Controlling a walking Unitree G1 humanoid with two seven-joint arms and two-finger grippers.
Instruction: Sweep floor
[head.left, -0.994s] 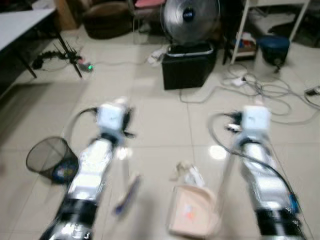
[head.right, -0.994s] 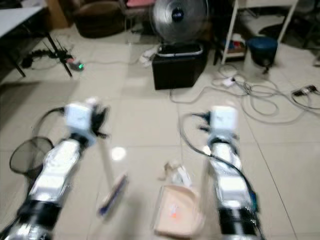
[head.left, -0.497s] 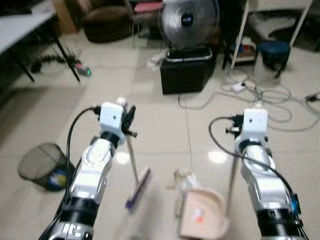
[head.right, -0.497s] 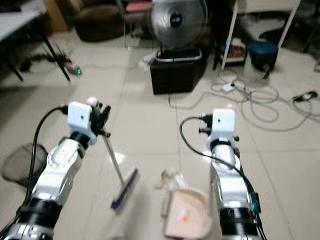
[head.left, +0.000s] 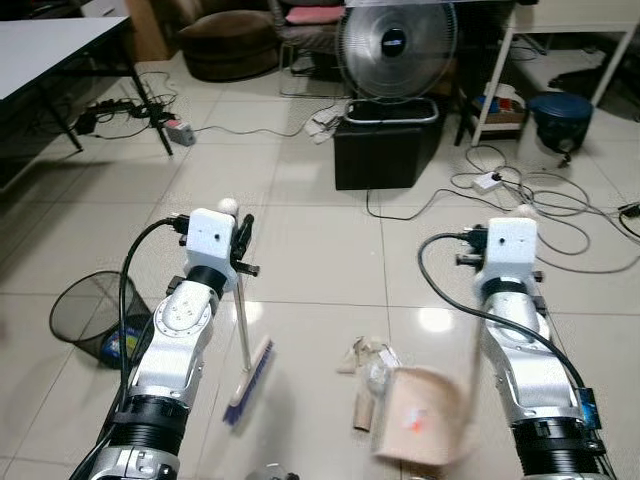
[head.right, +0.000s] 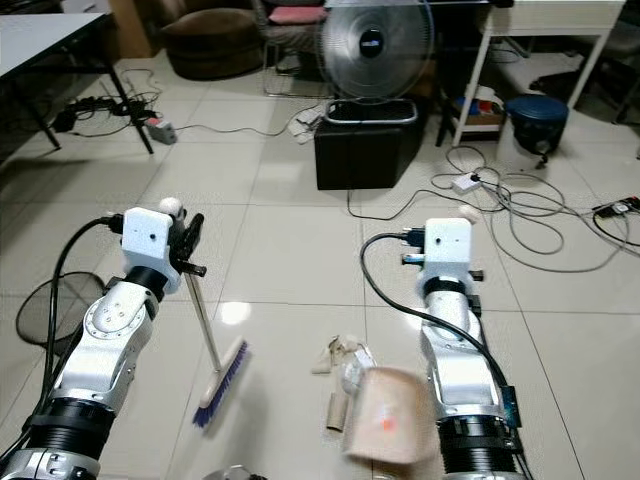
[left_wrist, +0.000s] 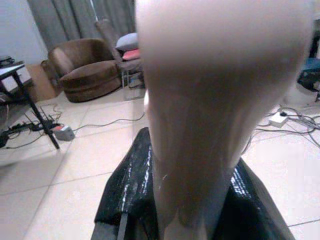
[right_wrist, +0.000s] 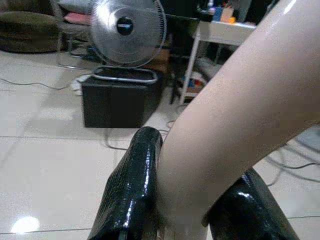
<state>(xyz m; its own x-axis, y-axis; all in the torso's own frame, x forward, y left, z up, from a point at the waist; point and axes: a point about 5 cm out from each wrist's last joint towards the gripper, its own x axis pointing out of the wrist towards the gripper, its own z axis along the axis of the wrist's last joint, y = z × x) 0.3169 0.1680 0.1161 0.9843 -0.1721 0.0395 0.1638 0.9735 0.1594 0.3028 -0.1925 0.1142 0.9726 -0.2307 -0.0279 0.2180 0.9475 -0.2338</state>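
Left gripper (head.left: 243, 232) at about 9 o'clock in the head views, fingers clamped on the top of the broom handle (head.left: 243, 320); the left wrist view has the cream handle end (left_wrist: 210, 100) pinched between the black fingers (left_wrist: 127, 195). Handle runs down toward 6 o'clock to the broom head (head.left: 250, 368), purple bristles on the tile floor (head.left: 320, 250), tilted. Right gripper (right_wrist: 192, 200) at about 3 o'clock, closed around a pale pole, the dustpan handle (right_wrist: 235, 110), seen squeezed between both black fingers (right_wrist: 130, 185) in the right wrist view. Dustpan (head.left: 425, 428), pinkish, blurred, sits low near 5 o'clock just beside the right arm. Trash pile (head.left: 368, 365) on the floor between broom head and dustpan: crumpled paper or plastic plus a cardboard tube (head.left: 362, 412), close to the dustpan edge, whether touching cannot be told. Black mesh wastebasket (head.left: 88, 315) at 8 o'clock beside the left arm, something blue inside. Standing fan (head.left: 397, 45) on a black box (head.left: 386, 148) at 12 o'clock, cables (head.left: 540, 195) on the floor toward 2 o'clock, blue bucket (head.left: 557, 110) at 2 o'clock, table (head.left: 50, 50) at 10 o'clock, brown armchair (head.left: 230, 40) at 11 o'clock.
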